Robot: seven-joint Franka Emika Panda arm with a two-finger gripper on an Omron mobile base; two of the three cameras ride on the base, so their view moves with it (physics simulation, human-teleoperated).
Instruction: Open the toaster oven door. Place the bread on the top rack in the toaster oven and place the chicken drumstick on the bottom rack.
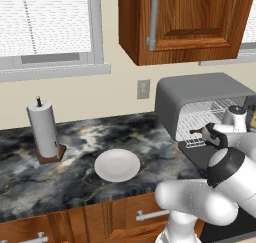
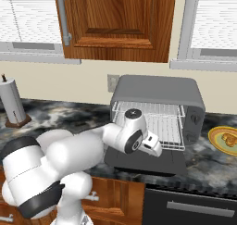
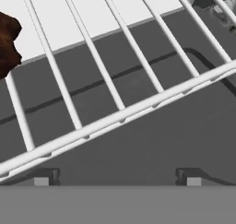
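The drumstick (image 3: 8, 43) lies on a white wire rack (image 3: 115, 114) at the front of the toaster oven (image 2: 159, 92); which of the two racks it is I cannot tell. The oven door (image 2: 148, 161) lies folded down flat on the counter (image 1: 75, 172). The gripper (image 2: 155, 147) sits at the oven mouth, jaws spread with nothing between them. A white plate (image 1: 117, 165) and a paper towel roll (image 1: 44, 129) stand to the left.

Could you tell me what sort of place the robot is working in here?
A home kitchen, by the look of it: a dark marbled counter over wooden drawers, a wooden wall cabinet, a toaster oven with its door down, and a paper towel roll by the window.
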